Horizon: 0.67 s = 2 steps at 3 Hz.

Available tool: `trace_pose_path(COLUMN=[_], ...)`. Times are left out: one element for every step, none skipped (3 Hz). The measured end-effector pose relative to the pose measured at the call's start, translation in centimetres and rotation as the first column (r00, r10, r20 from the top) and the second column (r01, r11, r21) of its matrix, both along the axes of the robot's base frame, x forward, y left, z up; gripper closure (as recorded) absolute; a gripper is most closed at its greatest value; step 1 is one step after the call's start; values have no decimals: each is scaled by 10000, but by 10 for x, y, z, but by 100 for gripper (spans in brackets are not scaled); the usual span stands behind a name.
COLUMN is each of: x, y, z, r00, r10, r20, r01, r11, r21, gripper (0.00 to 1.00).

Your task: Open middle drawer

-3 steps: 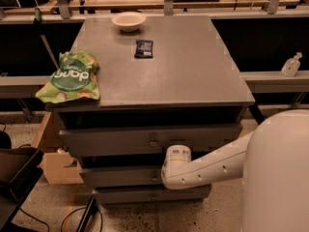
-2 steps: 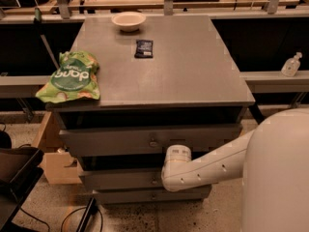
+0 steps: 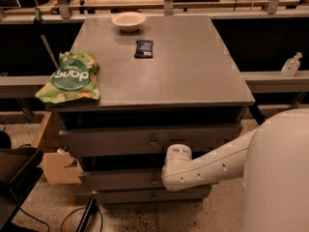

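Observation:
The grey cabinet (image 3: 159,76) has three drawer fronts stacked one above another. The middle drawer (image 3: 120,179) is the mid-sized front, with a small round knob (image 3: 154,181) at its centre. It sits set back under the wider top front (image 3: 116,140). My gripper (image 3: 166,178) is at the end of the white arm (image 3: 212,161), which reaches in from the right. The gripper is right at the middle drawer's knob, and the white wrist hides most of it.
On the cabinet top lie a green snack bag (image 3: 72,77), a white bowl (image 3: 128,21) and a small dark packet (image 3: 144,48). The smallest drawer front (image 3: 145,195) is lowest. A cardboard box (image 3: 55,163) stands at the lower left and a dark bin (image 3: 14,178) beside it. A bottle (image 3: 291,65) stands on the right ledge.

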<state>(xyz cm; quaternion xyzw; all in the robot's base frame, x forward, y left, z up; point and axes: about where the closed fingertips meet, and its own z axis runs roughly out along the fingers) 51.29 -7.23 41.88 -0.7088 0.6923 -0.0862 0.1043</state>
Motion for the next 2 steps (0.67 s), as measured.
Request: trace_pose_path(x=[-5,-6], y=[-2,-2], z=[6,12], r00=[9999,9999], r10=[-122,-126], r20=[-13,-12], r01=[122,126], r11=[9998,9998], r21=[-155,-160], gripper=[100,100])
